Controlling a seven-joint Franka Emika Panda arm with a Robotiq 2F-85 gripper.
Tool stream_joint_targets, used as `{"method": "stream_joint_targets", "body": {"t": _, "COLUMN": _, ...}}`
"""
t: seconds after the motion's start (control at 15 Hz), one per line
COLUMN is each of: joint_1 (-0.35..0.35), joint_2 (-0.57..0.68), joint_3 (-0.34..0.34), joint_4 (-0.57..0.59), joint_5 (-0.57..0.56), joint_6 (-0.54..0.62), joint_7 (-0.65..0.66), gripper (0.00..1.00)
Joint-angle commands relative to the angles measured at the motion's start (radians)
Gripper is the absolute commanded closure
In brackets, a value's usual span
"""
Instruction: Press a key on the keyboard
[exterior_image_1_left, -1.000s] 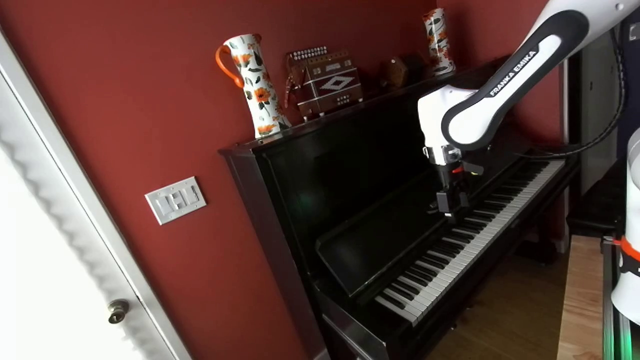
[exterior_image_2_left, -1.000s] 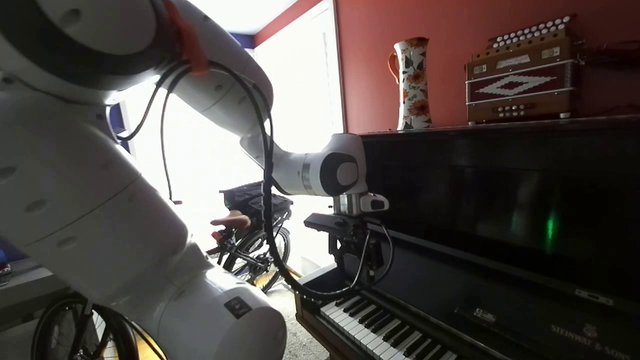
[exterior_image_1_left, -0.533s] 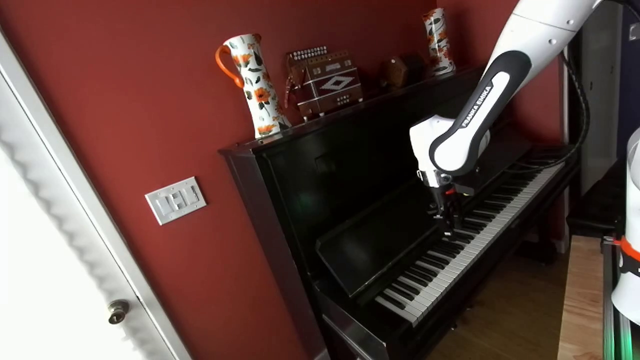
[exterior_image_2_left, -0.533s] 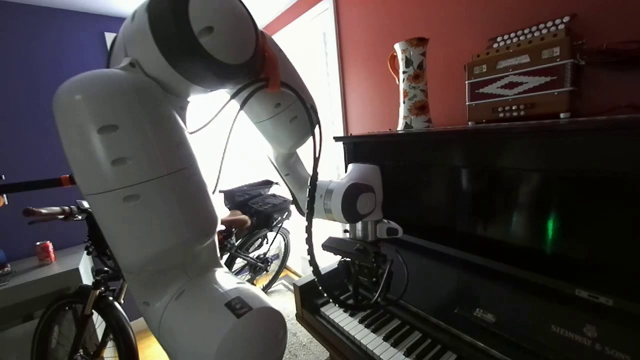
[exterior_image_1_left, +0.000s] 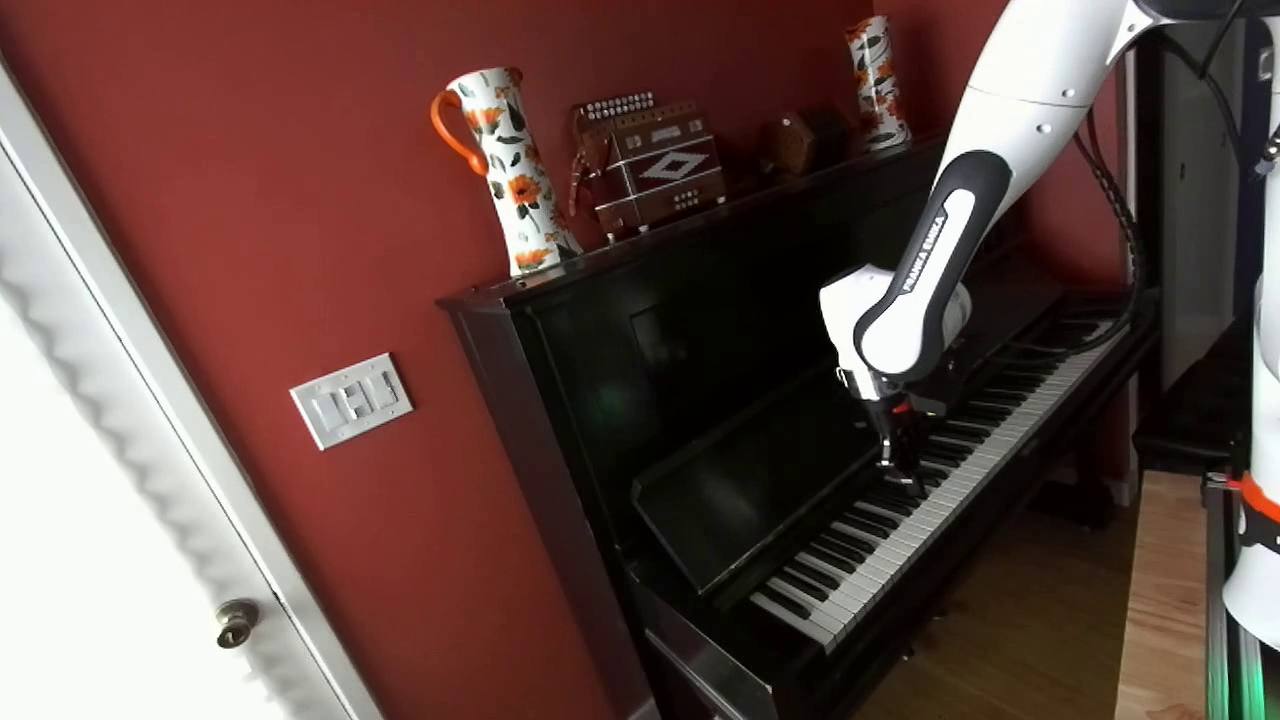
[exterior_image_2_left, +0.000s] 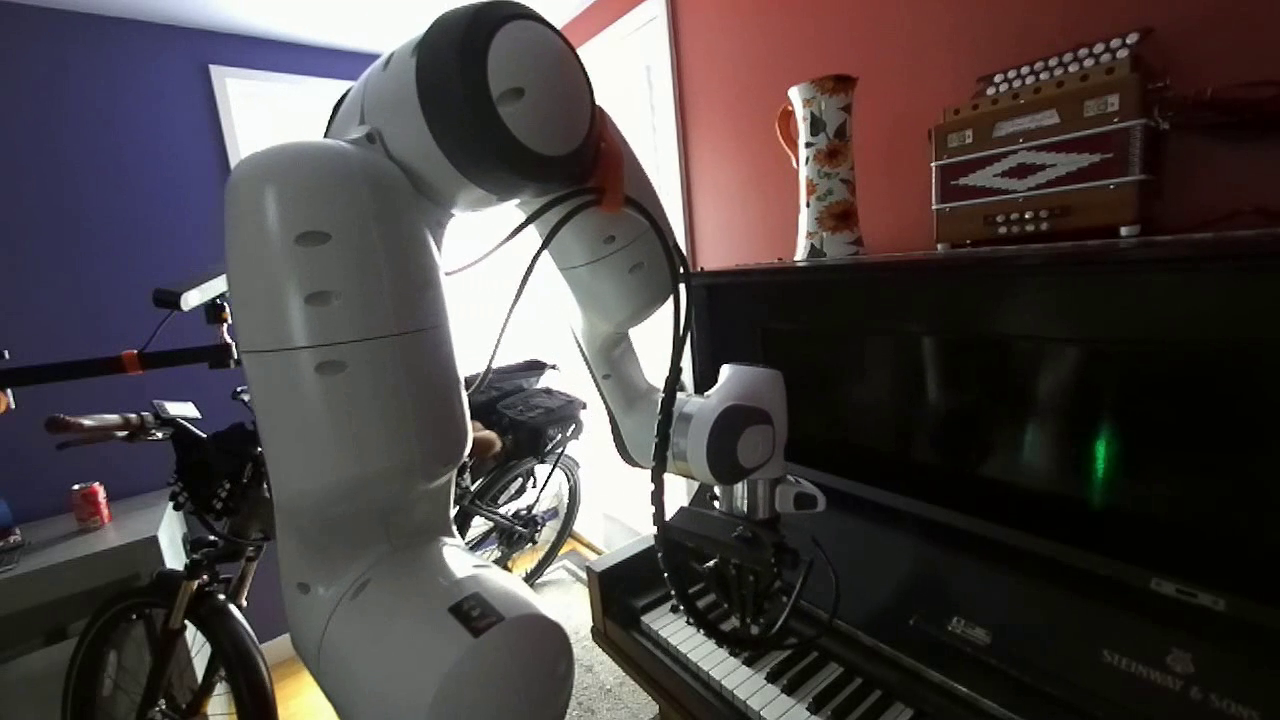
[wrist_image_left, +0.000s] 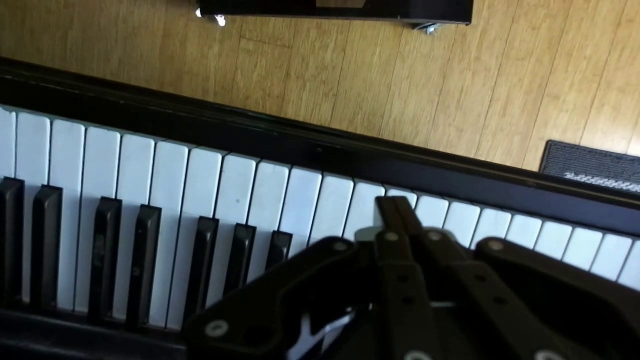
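Observation:
The keyboard, a long row of white and black piano keys, runs diagonally through both exterior views (exterior_image_1_left: 905, 540) (exterior_image_2_left: 745, 682). In the wrist view its white keys (wrist_image_left: 300, 200) lie beneath my gripper (wrist_image_left: 392, 199). Both fingertips are pressed together with nothing between them, over the front part of the white keys. From an exterior view my gripper (exterior_image_1_left: 916, 490) points down at the middle stretch of the keyboard, its tips very close to the keys. Whether they touch a key I cannot tell. The keys right under the fingers are hidden.
Behind the keys rises the black piano's upright panel (exterior_image_2_left: 950, 400). Its dark front rail (wrist_image_left: 350, 155) borders the keys. On top stand a flowered jug (exterior_image_1_left: 515, 180) and an accordion (exterior_image_1_left: 665, 165). A loose cable (exterior_image_2_left: 665, 480) loops beside the wrist.
My arm has come down, bringing the gripper from above the keyboard to close over the keys. Its fingers have gone from open to shut.

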Motion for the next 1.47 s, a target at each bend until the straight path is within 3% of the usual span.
{"method": "stream_joint_targets", "body": {"t": 0.0, "joint_1": -0.009, "joint_2": 0.092, "joint_3": -0.019, "joint_4": 0.033, "joint_5": -0.022, "joint_6": 0.038, "joint_7": -0.017, "gripper": 1.0}}
{"method": "stream_joint_targets", "body": {"t": 0.6, "joint_1": -0.023, "joint_2": 0.218, "joint_3": -0.049, "joint_4": 0.045, "joint_5": -0.033, "joint_6": 0.185, "joint_7": -0.015, "gripper": 1.0}}
{"method": "stream_joint_targets", "body": {"t": 1.4, "joint_1": -0.026, "joint_2": 0.307, "joint_3": -0.08, "joint_4": 0.064, "joint_5": -0.04, "joint_6": 0.291, "joint_7": 0.001, "gripper": 1.0}}
